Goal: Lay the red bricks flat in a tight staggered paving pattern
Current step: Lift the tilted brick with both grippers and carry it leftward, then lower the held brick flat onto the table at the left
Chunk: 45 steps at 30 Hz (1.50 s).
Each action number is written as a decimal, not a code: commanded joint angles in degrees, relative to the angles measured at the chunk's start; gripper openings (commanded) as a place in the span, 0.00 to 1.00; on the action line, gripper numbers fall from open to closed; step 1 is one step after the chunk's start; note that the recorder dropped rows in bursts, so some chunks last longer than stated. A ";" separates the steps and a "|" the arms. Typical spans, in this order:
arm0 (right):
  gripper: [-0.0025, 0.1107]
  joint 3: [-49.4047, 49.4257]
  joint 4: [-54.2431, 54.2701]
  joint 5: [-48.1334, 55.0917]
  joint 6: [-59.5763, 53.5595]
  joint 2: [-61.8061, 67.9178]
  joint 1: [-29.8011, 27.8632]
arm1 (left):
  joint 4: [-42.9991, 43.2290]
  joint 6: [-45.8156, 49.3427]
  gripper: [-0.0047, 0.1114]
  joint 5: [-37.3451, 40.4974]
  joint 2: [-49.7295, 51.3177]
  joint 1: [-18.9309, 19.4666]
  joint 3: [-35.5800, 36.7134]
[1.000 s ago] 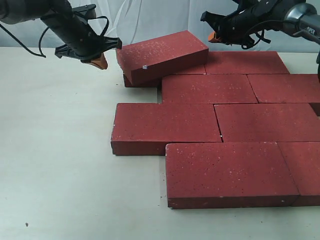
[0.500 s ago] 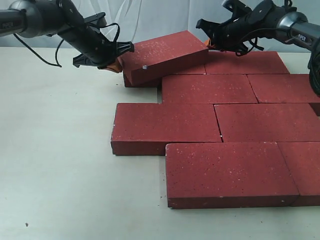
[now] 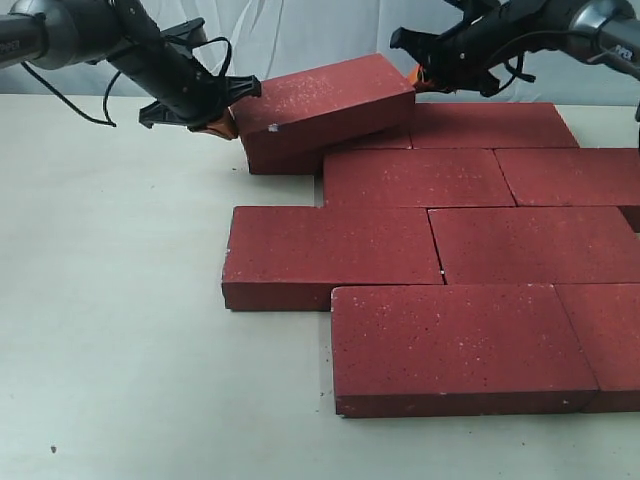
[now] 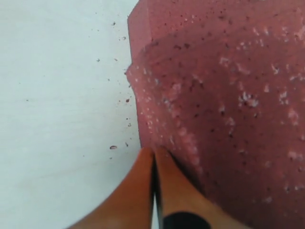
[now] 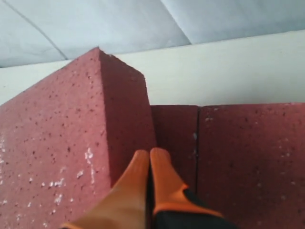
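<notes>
Several dark-red speckled bricks lie flat in staggered rows, among them the front brick (image 3: 455,345) and the middle-left brick (image 3: 330,255). One tilted brick (image 3: 325,105) with a small white chip rests askew on the back row, raised off the flat bricks. My left gripper (image 3: 222,122) is shut, its orange tips pressed against the tilted brick's left end (image 4: 214,95). My right gripper (image 3: 420,78) is shut too, touching that brick's right end (image 5: 62,143) above the flat back-row bricks (image 5: 248,157).
The pale tabletop (image 3: 110,300) stretches left and in front of the bricks. A white cloth backdrop (image 3: 300,30) hangs behind. Small brick crumbs (image 4: 114,147) speckle the table by the left gripper.
Both grippers closed in on the tilted brick's two ends. The brick has lifted slightly and shifted back since a second ago.
</notes>
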 commanded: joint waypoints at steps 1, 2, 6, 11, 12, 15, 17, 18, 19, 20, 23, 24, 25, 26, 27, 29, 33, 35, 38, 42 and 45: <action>0.02 0.46 0.02 5.32 1.15 -4.65 0.89 | -1.76 0.37 0.04 2.42 -3.94 0.77 -0.78; 0.02 0.94 -0.69 5.72 1.42 -5.90 1.25 | -1.59 0.37 0.04 3.41 -4.55 1.14 -0.78; 0.02 4.88 -2.63 6.08 1.92 -10.43 3.03 | 0.80 0.37 0.04 7.23 -6.98 2.59 -0.78; 0.02 11.84 -4.67 4.83 3.26 -15.41 6.53 | 2.41 0.59 0.04 11.68 -10.36 4.42 -0.27; 0.02 13.17 -4.89 4.15 3.56 -16.15 7.25 | 2.93 0.74 0.04 12.41 -11.00 4.74 -0.17; 0.02 16.57 -4.89 1.99 4.41 -18.59 11.07 | 3.66 1.80 0.04 13.68 -14.72 6.42 2.63; 0.02 16.60 -4.73 1.99 5.15 -18.76 12.94 | 3.55 2.54 0.04 13.05 -16.39 7.41 4.87; 0.02 16.60 -4.64 1.71 5.99 -18.76 14.02 | 3.45 3.31 0.04 12.92 -17.20 7.97 6.16; 0.02 16.60 -4.64 1.18 6.49 -18.76 15.13 | 3.45 3.57 0.04 12.41 -18.08 8.56 7.59; 0.02 16.60 -4.64 0.65 6.87 -18.76 16.26 | 3.27 3.82 0.04 11.65 -18.99 9.21 9.24; 0.02 16.60 -4.64 -1.30 7.73 -18.76 19.51 | 2.88 4.73 0.04 9.04 -21.35 11.30 13.60; 0.02 16.60 -4.78 -2.14 8.31 -18.76 20.62 | 2.88 4.73 0.04 8.24 -22.02 12.11 14.93; 0.02 16.60 -4.78 -3.05 8.54 -18.76 21.64 | 2.88 4.73 0.04 7.56 -22.59 12.99 16.18; 0.02 16.60 -4.11 -3.92 9.10 -18.50 22.58 | 2.55 4.82 0.04 6.91 -22.91 13.87 17.38; 0.02 16.60 -3.33 -4.65 9.94 -18.24 23.19 | 2.16 5.56 0.04 6.33 -23.23 14.65 18.41; 0.02 16.60 0.32 -6.71 9.94 -16.88 24.91 | 0.62 6.93 0.04 4.49 -23.32 17.00 21.86; 0.02 15.60 1.48 -9.30 9.94 -13.64 27.34 | -2.96 10.41 0.04 -1.82 -23.32 20.42 27.94; 0.02 13.11 1.74 -9.43 9.94 -10.62 28.10 | -2.87 10.76 0.04 -6.66 -23.21 21.33 30.55; 0.02 10.89 1.97 -9.43 9.94 -7.94 28.64 | -2.42 10.76 0.04 -8.37 -21.95 21.51 30.87; 0.02 8.23 3.26 -9.11 9.94 -4.99 29.27 | -1.69 10.76 0.04 -9.59 -18.95 21.51 30.87; 0.02 7.66 3.35 -9.36 9.94 -3.22 29.27 | -1.84 10.76 0.04 -11.23 -16.80 21.51 30.87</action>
